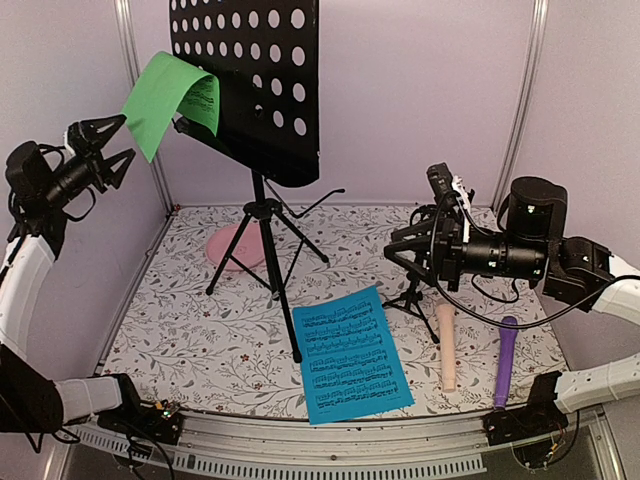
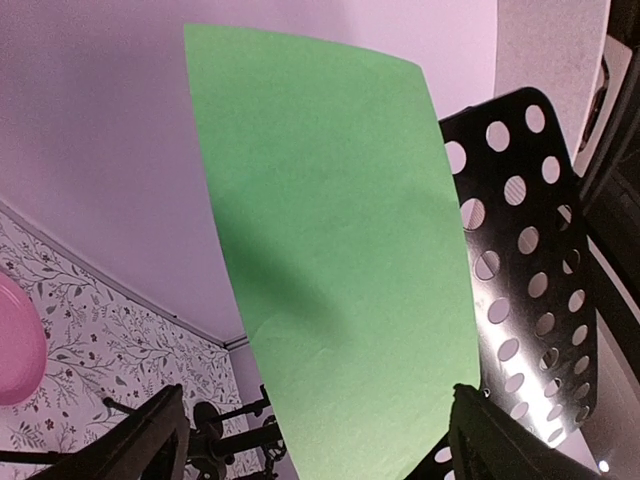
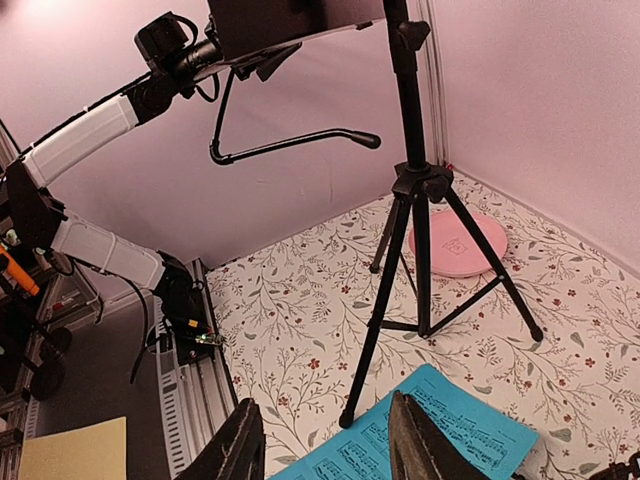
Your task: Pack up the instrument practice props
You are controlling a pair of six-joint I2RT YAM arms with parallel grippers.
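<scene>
Your left gripper (image 1: 129, 135) is spread wide, high up by the left wall, with nothing pinched. Its tips sit just beside the hanging edge of the green sheet (image 1: 165, 100). From the left wrist that sheet fills the gap between the fingers (image 2: 150, 440), and you cannot tell whether either one touches it. The sheet drapes over the lip of the black perforated music rack (image 1: 265, 80), which stands on its tripod (image 1: 265, 235) beside a pink plate (image 1: 232, 250).

Your right gripper (image 3: 325, 400) is parted too and empty, hovering over the floral mat (image 1: 200, 330) and facing the tripod. Below it stands a small mic support (image 1: 410, 295). The blue sheet (image 1: 352, 355) lies flat near the front, with the beige microphone (image 1: 447, 345) and purple microphone (image 1: 506, 360) side by side to its right.
</scene>
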